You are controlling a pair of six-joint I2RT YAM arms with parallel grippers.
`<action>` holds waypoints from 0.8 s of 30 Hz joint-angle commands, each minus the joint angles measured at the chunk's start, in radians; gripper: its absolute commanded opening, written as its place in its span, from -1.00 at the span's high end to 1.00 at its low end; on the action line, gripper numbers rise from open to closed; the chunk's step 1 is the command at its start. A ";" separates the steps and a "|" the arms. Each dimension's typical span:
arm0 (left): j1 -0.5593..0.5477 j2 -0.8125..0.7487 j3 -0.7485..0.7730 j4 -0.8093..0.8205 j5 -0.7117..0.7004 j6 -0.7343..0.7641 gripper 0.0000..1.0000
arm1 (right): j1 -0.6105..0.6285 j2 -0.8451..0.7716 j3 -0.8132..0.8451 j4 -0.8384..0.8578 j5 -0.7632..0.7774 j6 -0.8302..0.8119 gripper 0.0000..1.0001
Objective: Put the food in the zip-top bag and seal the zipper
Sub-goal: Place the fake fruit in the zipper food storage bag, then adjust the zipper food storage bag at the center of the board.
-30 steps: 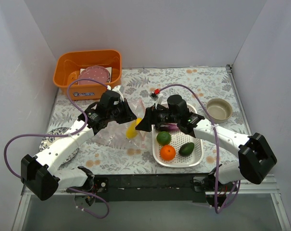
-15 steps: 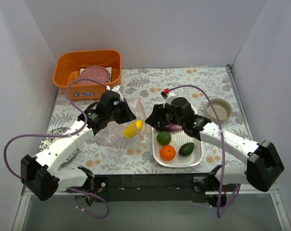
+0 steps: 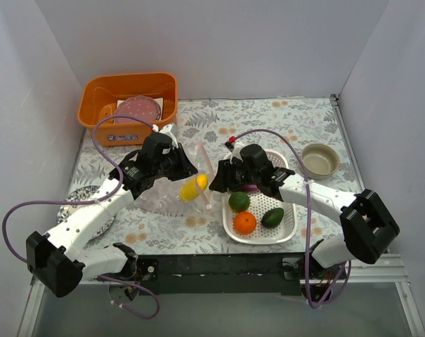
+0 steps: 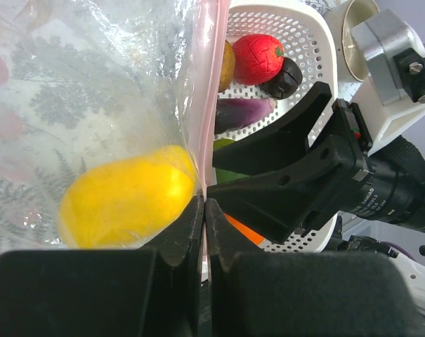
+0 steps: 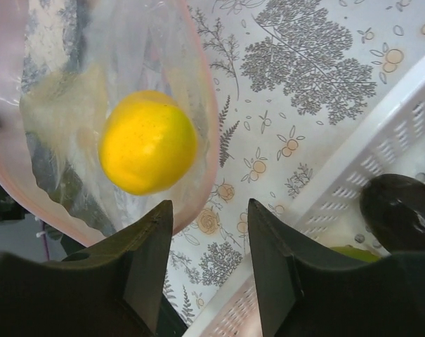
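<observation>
The clear zip-top bag (image 3: 166,196) lies left of centre with a yellow mango (image 3: 194,187) inside. My left gripper (image 3: 190,168) is shut on the pink zipper (image 3: 206,172) and holds the mouth up; this shows in the left wrist view, jaws (image 4: 204,203) pinching the strip (image 4: 211,84) beside the mango (image 4: 128,203). My right gripper (image 3: 216,184) is open and empty between the bag and the white basket (image 3: 291,226). Its wrist view shows the mango (image 5: 147,140) behind the zipper (image 5: 211,133). The basket holds a lime (image 3: 239,201), orange (image 3: 245,222), avocado (image 3: 272,217), eggplant (image 4: 244,112) and apple (image 4: 258,57).
An orange bin (image 3: 93,105) with a pink speckled plate (image 3: 137,111) stands at the back left. A beige bowl (image 3: 319,159) sits at the right. A patterned plate (image 3: 75,205) lies under my left arm. White walls close in both sides.
The mango still lies inside the bag. My right gripper has partly closed and come down. My left gripper keeps its hold.
</observation>
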 commanded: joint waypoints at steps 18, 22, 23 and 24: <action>0.047 0.064 0.586 -0.383 -0.265 0.004 1.00 | 0.016 0.006 0.421 -0.361 0.019 0.034 0.97; 0.056 0.118 0.699 -0.489 -0.301 0.033 1.00 | 0.016 0.025 0.475 -0.418 0.016 0.053 0.97; 0.056 0.118 0.687 -0.498 -0.313 0.035 1.00 | 0.016 0.029 0.492 -0.424 0.018 0.048 0.97; 0.056 0.113 0.674 -0.498 -0.312 0.029 1.00 | 0.016 0.031 0.498 -0.426 0.010 0.044 0.97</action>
